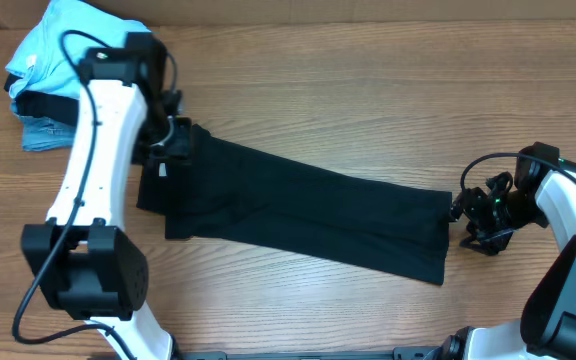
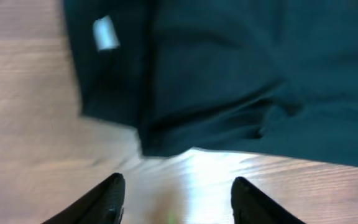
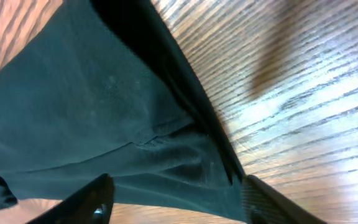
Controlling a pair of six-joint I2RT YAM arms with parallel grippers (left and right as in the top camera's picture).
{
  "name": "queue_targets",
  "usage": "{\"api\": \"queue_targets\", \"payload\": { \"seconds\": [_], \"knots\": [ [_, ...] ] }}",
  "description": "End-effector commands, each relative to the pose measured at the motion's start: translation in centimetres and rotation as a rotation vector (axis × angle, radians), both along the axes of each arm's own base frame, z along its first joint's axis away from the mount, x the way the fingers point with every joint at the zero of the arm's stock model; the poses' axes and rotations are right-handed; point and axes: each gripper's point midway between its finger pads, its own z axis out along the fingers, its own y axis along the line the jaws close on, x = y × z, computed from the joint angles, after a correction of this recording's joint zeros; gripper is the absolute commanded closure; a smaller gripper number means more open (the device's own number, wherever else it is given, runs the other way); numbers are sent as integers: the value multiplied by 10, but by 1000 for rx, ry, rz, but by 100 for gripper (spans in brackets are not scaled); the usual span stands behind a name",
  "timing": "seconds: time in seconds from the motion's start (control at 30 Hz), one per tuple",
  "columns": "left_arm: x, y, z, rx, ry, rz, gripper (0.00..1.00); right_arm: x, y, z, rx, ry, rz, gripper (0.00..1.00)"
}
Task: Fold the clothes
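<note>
The black shirt (image 1: 298, 210) lies on the wooden table as a long narrow strip, running from upper left down to the right. Its white neck tag (image 2: 106, 32) shows at the left end. My left gripper (image 1: 173, 140) is at that collar end. In the left wrist view its jaws (image 2: 178, 190) are open over bare wood, just off the shirt's edge (image 2: 229, 93). My right gripper (image 1: 465, 212) is at the strip's right end. Its jaws (image 3: 176, 196) are open, with the shirt's hem (image 3: 166, 155) lying between the fingers.
A light-blue garment (image 1: 63, 40) lies on a pile at the back left corner, over a dark item (image 1: 38, 102) and a denim-blue folded item (image 1: 43, 135). The table's back edge runs along the top of the overhead view.
</note>
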Motion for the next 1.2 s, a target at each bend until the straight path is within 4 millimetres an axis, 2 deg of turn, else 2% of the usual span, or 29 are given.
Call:
{"api": "queue_targets", "payload": {
  "seconds": [0.0, 0.13, 0.3, 0.37, 0.4, 0.43, 0.5, 0.57, 0.67, 0.77, 0.87, 0.9, 0.93, 1.0, 1.03, 1.07, 1.17],
  "knots": [
    [-11, -41, -33, -57, 34, -138, 34, 11, -4, 11, -13, -62, -1, 29],
    [-10, -64, -70, -61, 1, -203, 31, 11, -4, 11, -13, -62, -1, 29],
    [-16, -74, -97, -62, -6, -235, 33, 11, -4, 11, -13, -62, -1, 29],
    [-20, -74, -105, -61, -3, -237, 40, 11, -4, 11, -13, -62, -1, 29],
    [-22, -73, -109, -61, 0, -236, 46, 11, -4, 11, -13, -63, -1, 29],
    [-26, -73, -114, -67, 10, -235, 57, 12, -4, 11, -13, -63, -1, 30],
    [-34, -81, -116, -112, 36, -234, 76, 11, -4, 11, -13, -63, -2, 30],
    [-45, -92, -113, -175, 79, -234, 90, 12, -4, 11, -14, -63, -2, 30],
    [-57, -96, -109, -194, 124, -238, 96, 13, -5, 11, -17, -69, -1, 30],
    [-65, -96, -101, -189, 165, -246, 96, 14, -6, 10, -22, -71, -5, 30],
    [-64, -90, -90, -158, 170, -248, 96, 15, -13, 8, -57, -70, -15, 27],
    [-62, -88, -85, -141, 166, -249, 90, 16, -18, 7, -74, -73, -27, 22],
    [-58, -85, -79, -122, 155, -251, 78, 19, -23, 6, -87, -80, -53, 16],
    [-49, -81, -66, -87, 127, -254, 59, 25, -33, 6, -91, -103, -103, 11],
    [-42, -78, -59, -62, 106, -257, 42, 26, -37, 6, -94, -111, -120, 10],
    [-37, -75, -54, -39, 87, -259, 33, 27, -42, 6, -98, -117, -134, 10],
    [-21, -63, -38, 44, 30, -239, 21, 25, -44, 8, -63, -125, -161, 9]
  ]
}}
